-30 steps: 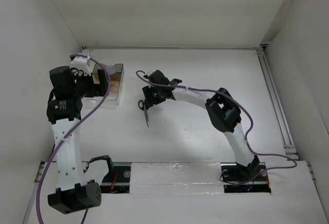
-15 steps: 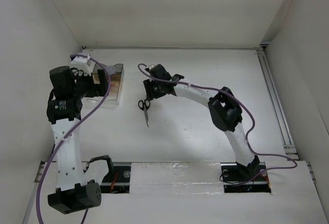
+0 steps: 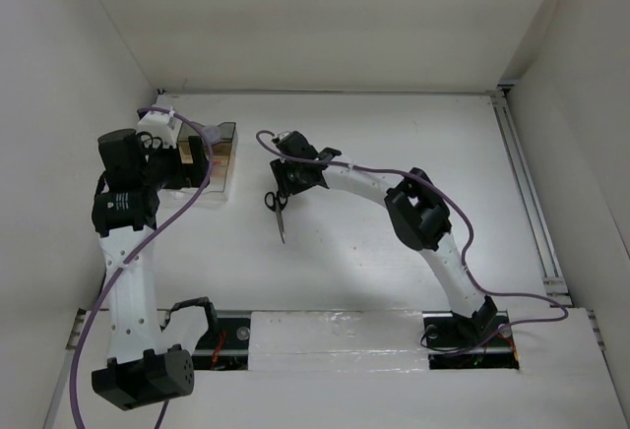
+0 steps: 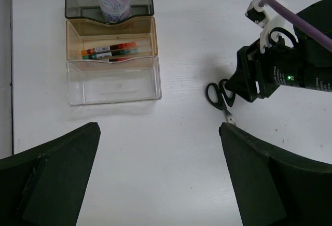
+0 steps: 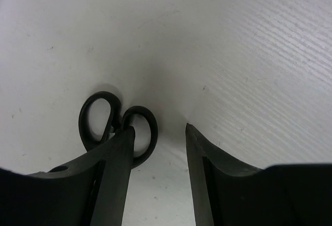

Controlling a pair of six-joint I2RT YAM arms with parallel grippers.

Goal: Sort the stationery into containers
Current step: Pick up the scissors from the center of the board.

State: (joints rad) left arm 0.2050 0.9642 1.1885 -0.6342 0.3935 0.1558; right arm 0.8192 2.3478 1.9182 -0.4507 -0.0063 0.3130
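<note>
The black-handled scissors (image 3: 277, 209) lie on the white table, also in the left wrist view (image 4: 220, 95) and the right wrist view (image 5: 115, 122). My right gripper (image 3: 285, 190) is open just above their handles; its left finger (image 5: 116, 174) overlaps one handle loop, and the gap (image 5: 158, 132) holds nothing. The clear box (image 3: 225, 165) stands at the far left. In the left wrist view its brownish middle part (image 4: 145, 34) holds the red pen (image 4: 106, 49) and the dark pen (image 4: 111, 55). The greyish-lilac cylinder (image 4: 114, 3) stands in its dark end part. My left gripper (image 4: 158, 127) is open and empty, above the table near the box.
The box's front clear compartment (image 4: 114, 83) shows nothing inside. White walls close in the table at left, back and right. A rail (image 3: 527, 183) runs along the right edge. My right arm (image 3: 418, 217) arches over the table's middle.
My right gripper drew back from over the scissors' handles, then shifted slightly left towards them. The scissors stay on the table. The left arm has barely moved.
</note>
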